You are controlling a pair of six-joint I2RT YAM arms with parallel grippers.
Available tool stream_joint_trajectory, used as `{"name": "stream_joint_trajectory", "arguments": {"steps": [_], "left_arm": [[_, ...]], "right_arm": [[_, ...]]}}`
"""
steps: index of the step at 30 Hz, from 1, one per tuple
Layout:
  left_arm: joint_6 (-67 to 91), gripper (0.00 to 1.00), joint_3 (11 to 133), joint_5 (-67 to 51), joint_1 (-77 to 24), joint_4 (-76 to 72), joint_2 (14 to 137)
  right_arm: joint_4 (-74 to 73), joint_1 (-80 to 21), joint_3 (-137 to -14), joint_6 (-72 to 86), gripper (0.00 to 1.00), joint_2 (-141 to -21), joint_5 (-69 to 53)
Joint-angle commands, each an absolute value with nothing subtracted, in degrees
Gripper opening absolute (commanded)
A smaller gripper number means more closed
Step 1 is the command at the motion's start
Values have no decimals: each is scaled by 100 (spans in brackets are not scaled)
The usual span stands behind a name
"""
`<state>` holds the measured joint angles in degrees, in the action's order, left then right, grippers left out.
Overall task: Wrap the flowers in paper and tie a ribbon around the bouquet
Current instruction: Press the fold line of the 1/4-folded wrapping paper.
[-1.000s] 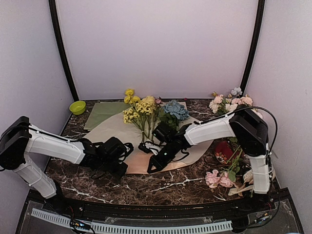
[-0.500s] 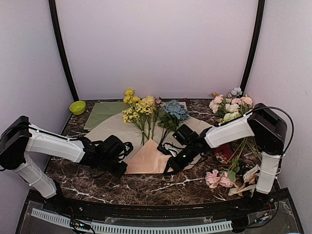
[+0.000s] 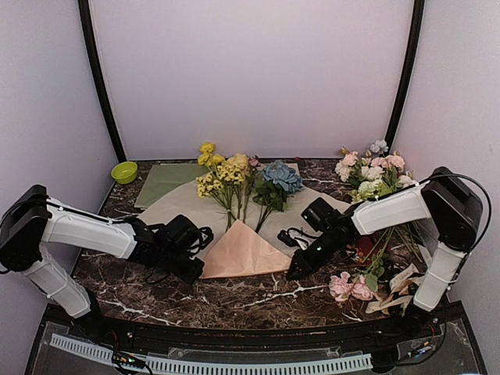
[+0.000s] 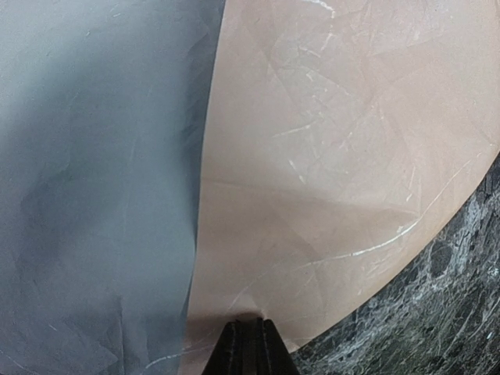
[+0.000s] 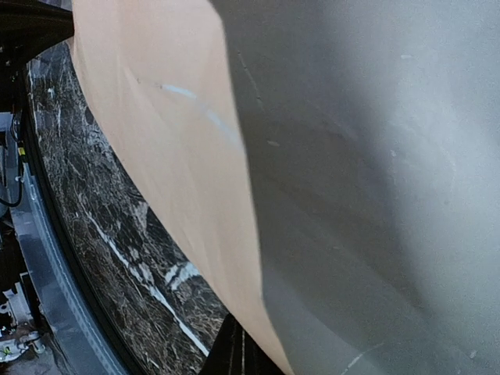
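Fold of paper [image 3: 242, 254] uncovered as right claw [image 3: 294, 273] slid rightward

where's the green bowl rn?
Top view: the green bowl sits at the far left corner of the table, just left of the green sheet.

- The bare marble table [image 3: 258, 301] at 6 o'clock of the paper [image 3: 242, 254] is open from the near edge.
- The flowers [image 3: 234, 183] block 12 o'clock.
- The left arm [image 3: 86, 233] lies across 8 o'clock and the right arm [image 3: 387, 209] across 3 o'clock.
- Loose pink roses [image 3: 350, 287] crowd 4 o'clock.
- A green bowl [image 3: 123, 172] sits at 10 o'clock, well apart.
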<state>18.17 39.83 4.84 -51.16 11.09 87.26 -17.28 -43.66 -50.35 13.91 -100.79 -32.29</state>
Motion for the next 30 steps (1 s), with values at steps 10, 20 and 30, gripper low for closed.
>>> {"name": "stream_joint_trajectory", "arguments": {"steps": [10, 20, 30], "left_arm": [[1756, 8, 3872, 358, -5054, 1420, 8959], [1758, 8, 3851, 344, -5036, 1400, 8991], [1750, 8, 3854, 313, -5010, 1388, 8999]], "right_arm": [[-1135, -5134, -6434, 982, 3, -10570, -4316], [-981, -4905, -7168, 1375, 3, -11758, -3819], [-863, -4434, -5454, 1371, 3, -10929, -3546]]}}
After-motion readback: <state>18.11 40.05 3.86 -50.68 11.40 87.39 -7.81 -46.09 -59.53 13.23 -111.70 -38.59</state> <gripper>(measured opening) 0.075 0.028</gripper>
